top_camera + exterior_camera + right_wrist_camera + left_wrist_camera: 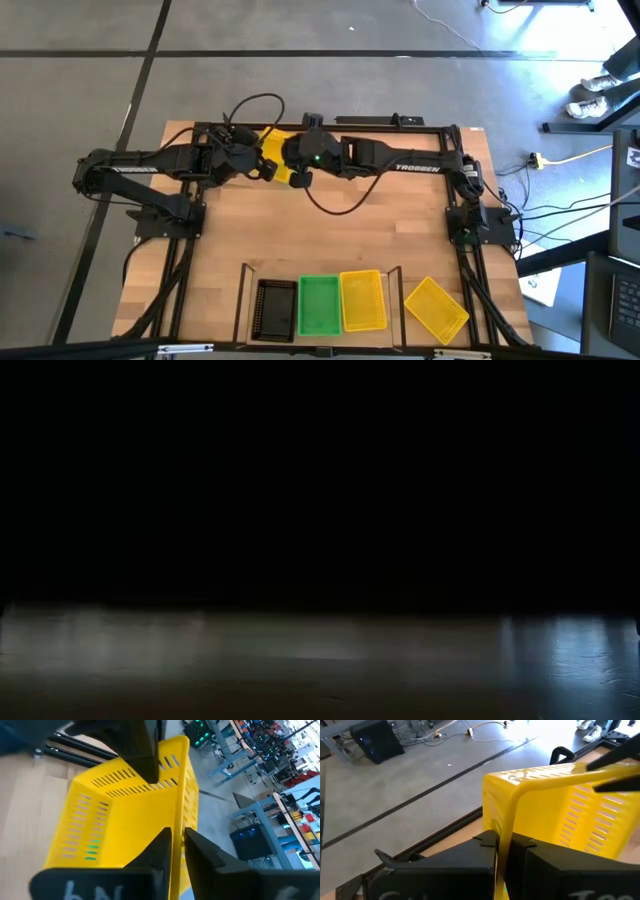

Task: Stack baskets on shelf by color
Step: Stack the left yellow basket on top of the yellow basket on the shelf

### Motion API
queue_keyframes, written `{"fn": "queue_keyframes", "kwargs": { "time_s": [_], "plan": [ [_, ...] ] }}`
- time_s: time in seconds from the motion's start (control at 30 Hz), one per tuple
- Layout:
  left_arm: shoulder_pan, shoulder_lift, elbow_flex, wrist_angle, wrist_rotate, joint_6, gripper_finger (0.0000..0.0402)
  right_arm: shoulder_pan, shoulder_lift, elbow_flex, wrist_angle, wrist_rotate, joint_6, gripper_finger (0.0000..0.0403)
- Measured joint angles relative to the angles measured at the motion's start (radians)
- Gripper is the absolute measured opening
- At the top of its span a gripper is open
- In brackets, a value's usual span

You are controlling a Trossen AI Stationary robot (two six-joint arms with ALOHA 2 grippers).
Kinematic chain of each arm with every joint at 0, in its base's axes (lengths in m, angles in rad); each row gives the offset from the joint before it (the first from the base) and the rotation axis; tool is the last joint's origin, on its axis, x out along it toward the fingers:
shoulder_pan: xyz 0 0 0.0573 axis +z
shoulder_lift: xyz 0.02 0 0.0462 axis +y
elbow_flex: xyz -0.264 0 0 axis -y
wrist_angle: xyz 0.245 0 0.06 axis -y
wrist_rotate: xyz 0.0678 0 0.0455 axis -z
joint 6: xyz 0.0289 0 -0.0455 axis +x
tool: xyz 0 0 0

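Observation:
A yellow basket [273, 152] hangs above the far middle of the table between my two grippers. My left gripper [258, 163] comes from the left and my right gripper [297, 168] from the right; both are shut on it. The left wrist view shows the basket [555, 805] past my left gripper [502, 844]; the right wrist view shows its hollow side [115, 820] past my right gripper [177, 839]. At the near edge the shelf [246, 290] holds a black basket [277, 308], a green one [319, 303] and a yellow one [362, 298], side by side. The low view is dark. My left gripper pinches one wall of the yellow basket at its rim [506, 822] between its two fingers, coming from the table's left and slanting slightly down. The basket is lifted clear of the table and tipped onto its side. My right gripper pinches the adjoining wall at its rim [178, 815], one finger [160, 845] on the hollow side and one [200, 850] outside. It comes from the table's right, slanting slightly down. The basket hangs clear of the table, tilted.
Another yellow basket [436, 307] lies askew on the tabletop, right of the shelf. A black frame [400, 125] runs along the table's far edge and sides. A cable [340, 205] loops under the right arm. Bare wood [320, 240] lies between arms and shelf.

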Motion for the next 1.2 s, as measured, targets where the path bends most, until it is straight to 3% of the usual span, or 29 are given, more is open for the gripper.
{"fn": "queue_keyframes", "kwargs": {
  "time_s": [0.17,0.6,0.97,1.2],
  "plan": [
    [0.000,0.000,0.000,0.001,0.004,-0.004,0.0000,-0.011,0.000,0.000,0.001,-0.004,-0.006,0.0009],
    [0.001,0.000,0.000,0.002,0.005,-0.032,0.0001,-0.019,0.000,0.000,0.005,-0.024,-0.028,0.0003],
    [0.000,-0.001,0.001,0.006,0.030,-0.055,0.0070,-0.020,0.002,-0.001,0.005,-0.036,-0.029,0.0001],
    [-0.005,-0.002,0.002,-0.044,0.124,-0.053,0.0077,-0.022,0.003,-0.002,-0.012,-0.034,-0.029,0.0001]
  ]
}}
